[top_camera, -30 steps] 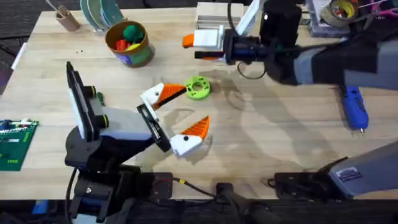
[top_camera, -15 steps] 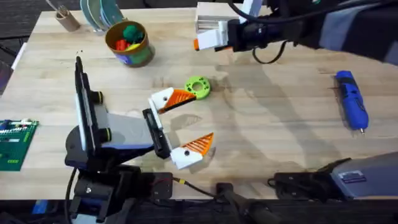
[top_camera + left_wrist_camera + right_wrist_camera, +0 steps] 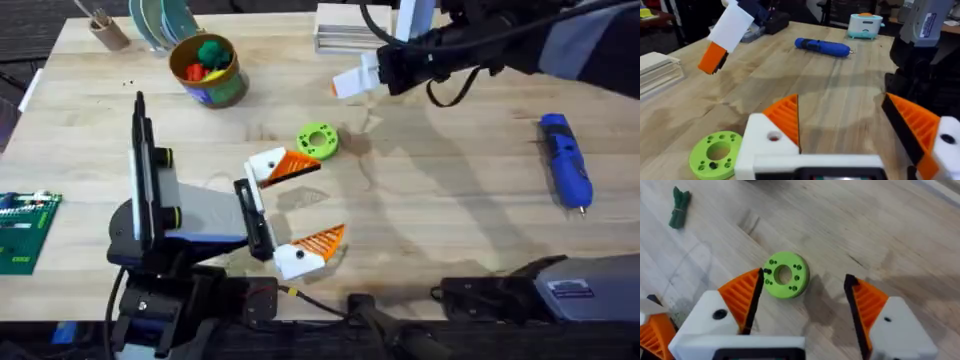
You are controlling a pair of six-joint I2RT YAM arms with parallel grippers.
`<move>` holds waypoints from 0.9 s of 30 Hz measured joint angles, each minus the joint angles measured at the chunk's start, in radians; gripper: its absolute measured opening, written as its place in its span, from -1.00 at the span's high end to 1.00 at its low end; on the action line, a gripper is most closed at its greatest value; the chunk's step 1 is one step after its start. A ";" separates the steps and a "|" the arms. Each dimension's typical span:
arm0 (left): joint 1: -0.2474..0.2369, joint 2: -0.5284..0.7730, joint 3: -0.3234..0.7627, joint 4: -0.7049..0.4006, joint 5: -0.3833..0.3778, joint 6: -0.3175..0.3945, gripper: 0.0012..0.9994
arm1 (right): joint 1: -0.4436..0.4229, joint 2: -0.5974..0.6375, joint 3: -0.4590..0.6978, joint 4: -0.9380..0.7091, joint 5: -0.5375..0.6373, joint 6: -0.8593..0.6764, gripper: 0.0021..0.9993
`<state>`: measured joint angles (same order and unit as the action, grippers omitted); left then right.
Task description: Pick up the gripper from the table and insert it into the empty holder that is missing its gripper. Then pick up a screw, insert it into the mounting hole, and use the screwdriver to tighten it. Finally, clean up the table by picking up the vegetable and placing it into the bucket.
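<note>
Going L to R over the light wooden worktop (image 3: 440, 200): 1 green circuit board (image 3: 25, 230) at the L edge, partly cut off, its markings too small to read. 1 small brown cup with sticks (image 3: 105, 28) at the far L corner. Near it 1 round tin bucket with yellow-orange rim and green-blue label (image 3: 208, 70), w/ red and green pieces inside; label text can't be made out.

My left tool (image 3: 300, 212) sits low over the worktop centre-left, jaws wide apart, nothing between them; 2 white mounts, each w/ an orange ribbed tip. Just past it lies 1 flat green plastic ring with small holes (image 3: 317, 140), also seen from the right wrist (image 3: 785, 275).

My right tool (image 3: 802, 312) hangs above that ring, jaws spread, empty; both orange pads (image 3: 742, 297) show. In the overhead view, its far side is hidden behind the arm.

1 small dark green bundle (image 3: 679, 206) lies on the wood; what it is I can't tell.

Far R: 1 blue pen-shaped screwdriver with thin metal bit (image 3: 565, 172) lying flat, well apart from both tools.
</note>
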<state>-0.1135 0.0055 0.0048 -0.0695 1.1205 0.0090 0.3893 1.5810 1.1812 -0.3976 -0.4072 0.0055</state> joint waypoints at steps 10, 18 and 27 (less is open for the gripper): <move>0.000 0.000 0.000 -0.035 0.061 0.003 -0.99 | 0.029 0.000 0.000 -0.072 0.030 -0.123 -0.99; 0.000 0.000 0.000 -0.048 0.081 0.003 -0.99 | 0.137 0.024 0.000 -0.019 0.141 -0.228 -0.99; 0.000 0.000 0.000 -0.054 0.118 0.003 -0.99 | 0.225 0.074 0.000 0.035 0.144 -0.302 -0.99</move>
<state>-0.1135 0.0055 0.0048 -0.1234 1.2388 0.0116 0.6145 1.6552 1.1812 -0.3626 -0.2634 -0.2966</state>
